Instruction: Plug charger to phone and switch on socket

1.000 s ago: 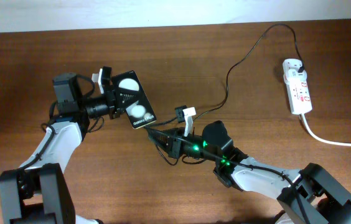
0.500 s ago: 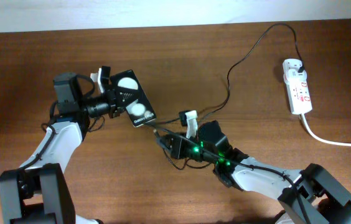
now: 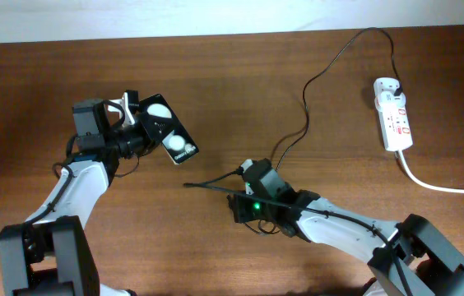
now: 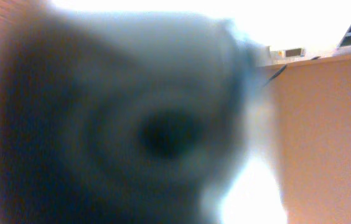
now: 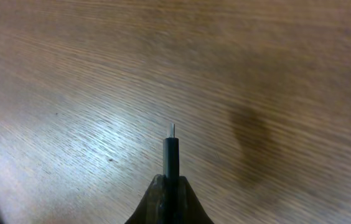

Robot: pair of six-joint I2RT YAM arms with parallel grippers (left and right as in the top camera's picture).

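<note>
Now, right gripper (image 5: 170, 190): jaws pinched on the charger (image 5: 171, 155), close behind its end. The black plug body sticks straight out past the fingertips, with a thin metal pin at its very tip, over bare wood. From overhead the connector tip (image 3: 188, 184) points toward the left of the frame and sits in open space below and right of the phone (image 3: 169, 131), apart from it. Behind the gripper the thin black cable climbs to the upper right, loops near the top edge and drops to the upper end of the socket (image 3: 393, 113).

Left gripper (image 3: 139, 121): clamped on the phone's upper-left end. Phone lies on a diagonal in the upper left, glossy face up with two white round spots showing, its free end toward the lower right. Left wrist view is a dark blur filling most of the frame; table and wall readable at its edges.

Socket lies at the far right, long axis up and down the frame, red markings on its face. A thick white cord (image 3: 442, 187) leaves its lower end and runs off the right edge. Table (image 3: 240, 74) is brown wood.
</note>
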